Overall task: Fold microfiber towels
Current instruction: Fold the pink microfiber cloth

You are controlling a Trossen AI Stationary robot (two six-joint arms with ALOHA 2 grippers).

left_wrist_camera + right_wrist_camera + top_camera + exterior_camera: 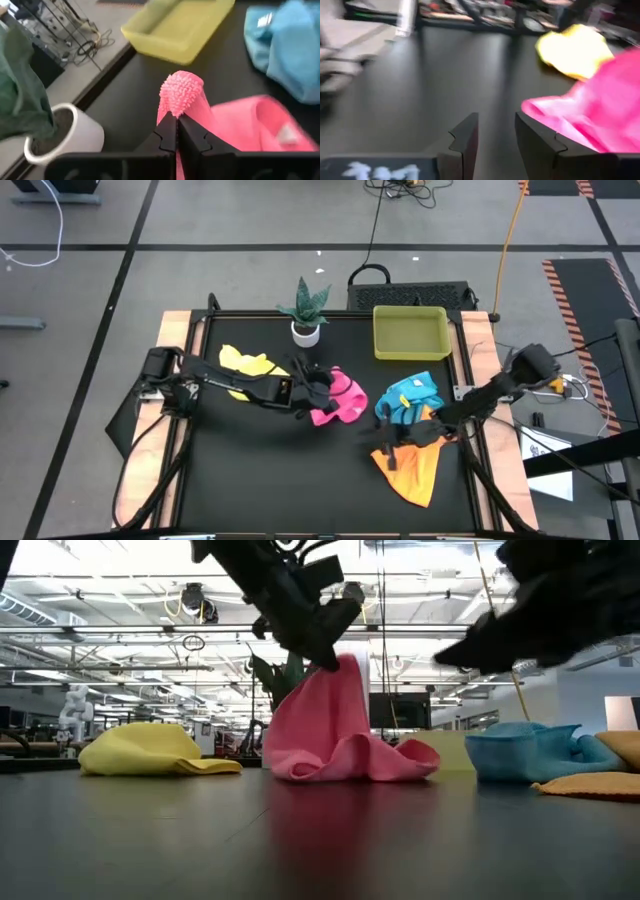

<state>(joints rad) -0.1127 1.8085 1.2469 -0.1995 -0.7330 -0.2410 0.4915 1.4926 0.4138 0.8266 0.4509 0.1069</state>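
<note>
While my left gripper point(177, 131) pinched the pink towel's point(240, 125) raised fold between closed fingers, my right gripper point(495, 131) hung apart, empty, just beside that towel's edge.

The pink towel point(182, 95) is showing a nubby, looped microfiber pile where it is bunching beside the white pot point(75, 137), which is looking like smooth, glossy ceramic. Beyond the pot, the yellow-green tray point(175, 30) is reading as smooth, slightly translucent plastic. The black tabletop point(320, 840) under them is giving off a soft sheen, faintly mirroring the pink cloth.
</note>
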